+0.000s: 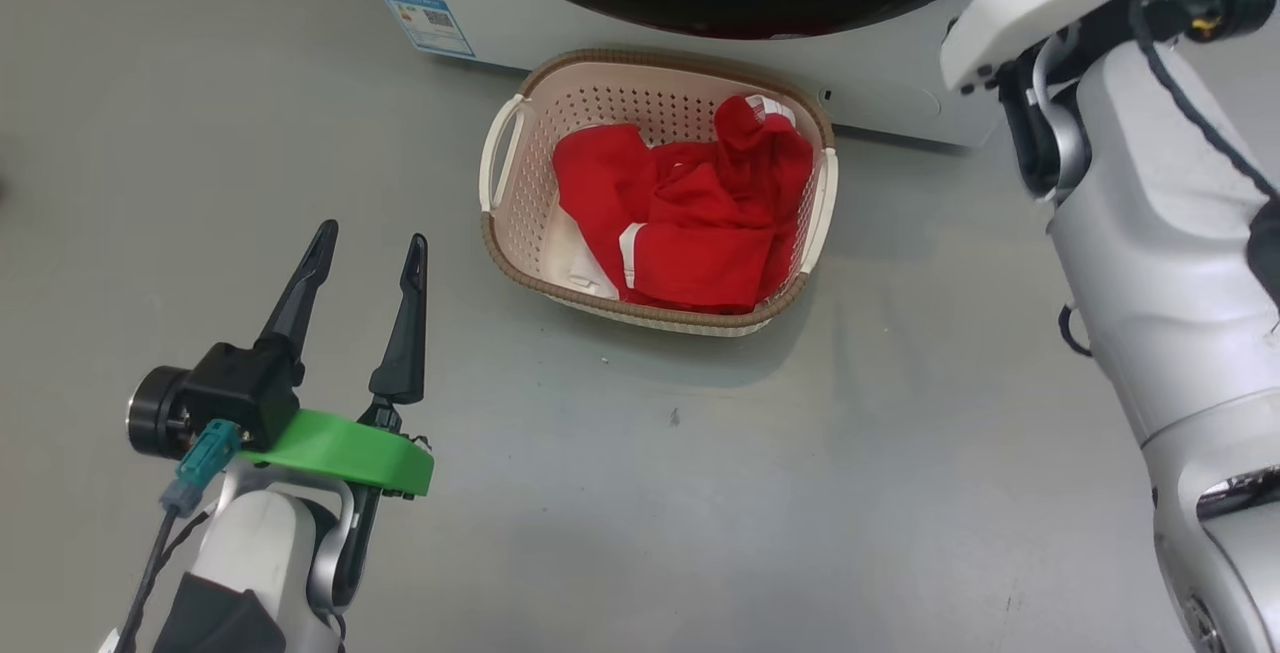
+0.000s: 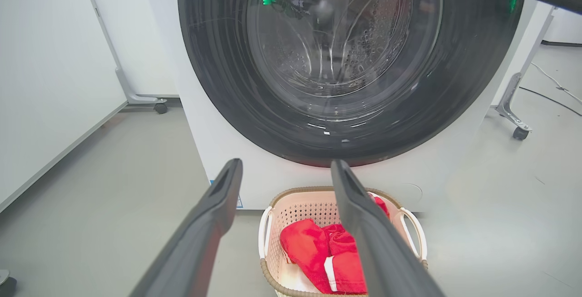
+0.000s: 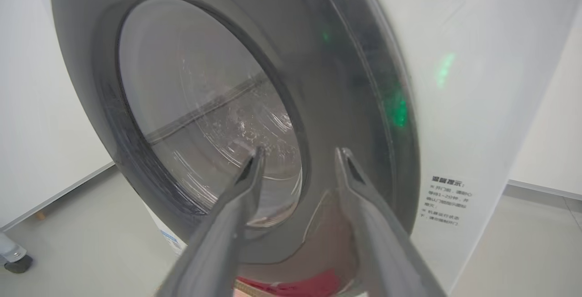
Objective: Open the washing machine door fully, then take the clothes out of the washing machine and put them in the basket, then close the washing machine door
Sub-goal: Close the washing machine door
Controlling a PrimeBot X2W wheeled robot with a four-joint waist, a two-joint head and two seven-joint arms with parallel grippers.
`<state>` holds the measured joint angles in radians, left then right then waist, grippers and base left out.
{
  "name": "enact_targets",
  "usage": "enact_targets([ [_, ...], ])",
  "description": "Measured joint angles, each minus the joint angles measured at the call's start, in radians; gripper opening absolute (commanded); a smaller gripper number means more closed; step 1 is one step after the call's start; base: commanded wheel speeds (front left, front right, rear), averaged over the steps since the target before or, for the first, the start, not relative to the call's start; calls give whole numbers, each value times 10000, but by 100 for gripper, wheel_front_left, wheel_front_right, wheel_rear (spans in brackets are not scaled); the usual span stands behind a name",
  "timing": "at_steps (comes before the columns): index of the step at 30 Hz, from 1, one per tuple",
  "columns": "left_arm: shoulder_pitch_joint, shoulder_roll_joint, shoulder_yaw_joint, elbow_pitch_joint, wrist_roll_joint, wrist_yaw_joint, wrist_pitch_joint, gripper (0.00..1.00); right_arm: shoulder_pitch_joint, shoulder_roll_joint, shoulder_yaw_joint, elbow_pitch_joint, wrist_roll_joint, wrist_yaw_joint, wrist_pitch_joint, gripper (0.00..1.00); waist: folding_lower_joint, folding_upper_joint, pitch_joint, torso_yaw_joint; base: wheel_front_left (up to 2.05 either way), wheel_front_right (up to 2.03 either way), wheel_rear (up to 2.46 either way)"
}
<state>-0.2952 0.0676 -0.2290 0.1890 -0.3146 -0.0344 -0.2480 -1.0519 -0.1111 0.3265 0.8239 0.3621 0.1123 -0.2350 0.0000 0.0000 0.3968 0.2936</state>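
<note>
Blue label, black text on washing machine illegible. Left claw, right claw apart.

Field note: I read this as a lab or test bay rather than a home laundry room. The smooth bare grey floor looks like sealed industrial flooring. The big white front-loading washing machine stands free in open space. It is flanked by plain white partition panels on grey metal feet with small black castors, one to each side. A thin dark cable trails loose over the floor behind. The light is flat and even throughout.
</note>
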Motion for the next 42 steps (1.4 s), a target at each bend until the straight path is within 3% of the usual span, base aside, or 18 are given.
enact_targets([
  [13,514,336,245,244,10,111,-8,100,2452,211,-240,-343,405,10,-174,100,0,0,-974,-875,0,0,0],
  [19,899,456,339,299,10,173,-6,100,3770,322,-765,-1691,554,6,-174,100,0,0,-1560,-1441,0,0,0],
  [28,1563,585,385,345,10,253,86,100,5977,403,-1018,-2435,499,-21,-174,100,0,0,-2391,-2128,0,0,0],
  [42,2520,568,299,209,-6,479,357,100,8092,449,-1177,-3730,-42,-380,-173,100,0,0,-3513,-2875,0,0,0],
])
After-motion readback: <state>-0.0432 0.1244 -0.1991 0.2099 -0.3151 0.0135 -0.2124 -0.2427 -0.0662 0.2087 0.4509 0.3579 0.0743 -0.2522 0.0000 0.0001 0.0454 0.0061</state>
